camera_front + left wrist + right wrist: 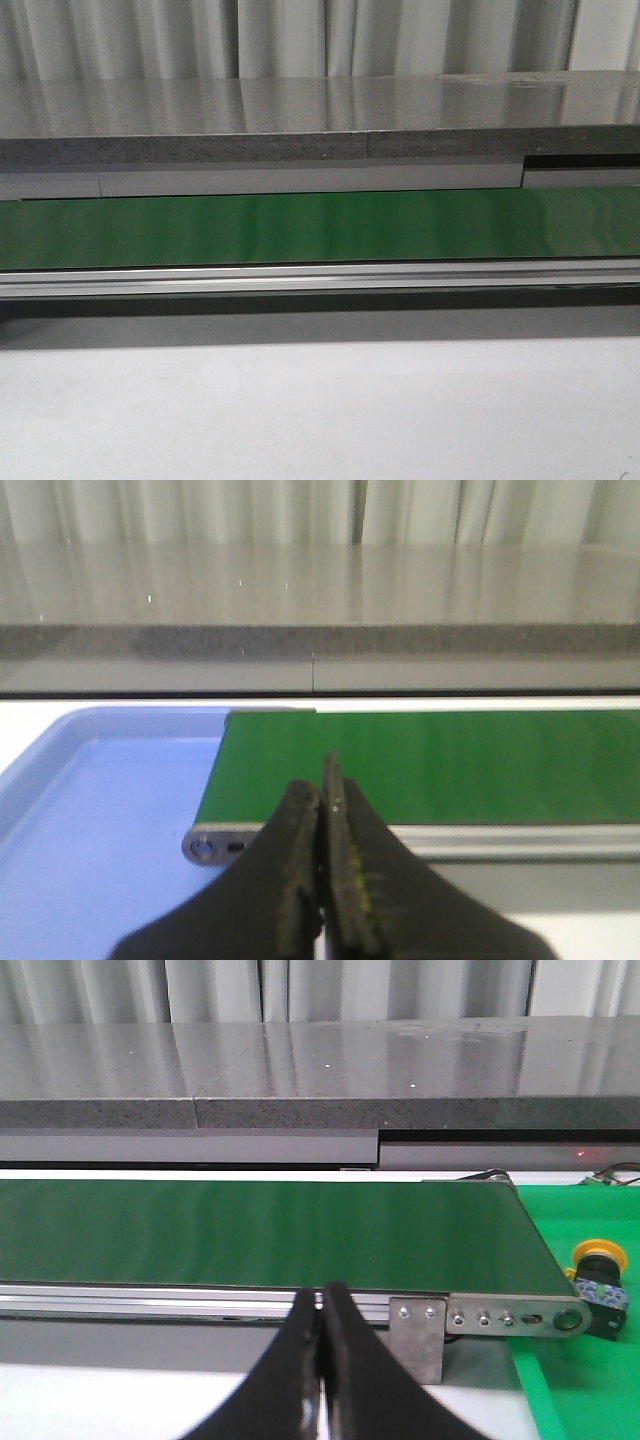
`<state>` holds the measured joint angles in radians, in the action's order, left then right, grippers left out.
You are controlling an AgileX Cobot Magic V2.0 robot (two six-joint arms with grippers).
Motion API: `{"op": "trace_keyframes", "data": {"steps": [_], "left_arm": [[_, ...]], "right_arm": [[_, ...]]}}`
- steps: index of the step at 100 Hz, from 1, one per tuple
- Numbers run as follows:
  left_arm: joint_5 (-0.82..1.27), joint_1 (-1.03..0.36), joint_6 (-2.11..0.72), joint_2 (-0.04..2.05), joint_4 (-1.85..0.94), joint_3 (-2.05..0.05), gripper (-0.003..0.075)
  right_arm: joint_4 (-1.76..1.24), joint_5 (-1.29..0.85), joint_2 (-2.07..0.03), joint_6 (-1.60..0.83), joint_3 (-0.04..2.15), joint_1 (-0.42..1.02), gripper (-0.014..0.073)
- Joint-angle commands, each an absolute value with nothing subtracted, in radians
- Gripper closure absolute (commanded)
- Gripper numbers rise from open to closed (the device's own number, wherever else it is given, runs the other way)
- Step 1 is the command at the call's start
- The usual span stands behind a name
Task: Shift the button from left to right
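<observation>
The button (601, 1272), with a round yellow cap and a black body, lies on a green mat (585, 1380) just past the conveyor's end, seen only in the right wrist view. It is out of the front view. My right gripper (322, 1295) is shut and empty, in front of the conveyor rail, well away from the button. My left gripper (322, 790) is shut and empty, over the other end of the green belt (430, 765). Neither gripper shows in the front view.
A green conveyor belt (320, 228) with a metal rail (320, 278) crosses the table. A pale blue tray (90, 820) sits at one end of the belt. A grey ledge (320, 145) and curtains stand behind. White tabletop (320, 410) lies in front.
</observation>
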<state>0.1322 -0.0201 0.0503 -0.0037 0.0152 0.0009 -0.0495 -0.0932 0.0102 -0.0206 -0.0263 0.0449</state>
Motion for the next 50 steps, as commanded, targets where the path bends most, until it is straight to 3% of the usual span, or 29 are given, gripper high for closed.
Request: {"op": "trace_keyframes", "data": {"steps": [1, 50], "left_arm": [[-0.032, -0.032, 0.065, -0.034, 0.019, 0.038, 0.0741], [-0.04, -0.035, 0.066, -0.034, 0.03, 0.047, 0.0741]], "right_arm": [[-0.037, -0.012, 0.028, -0.02, -0.011, 0.047, 0.0662], [-0.037, -0.012, 0.028, -0.02, -0.011, 0.047, 0.0662]]}}
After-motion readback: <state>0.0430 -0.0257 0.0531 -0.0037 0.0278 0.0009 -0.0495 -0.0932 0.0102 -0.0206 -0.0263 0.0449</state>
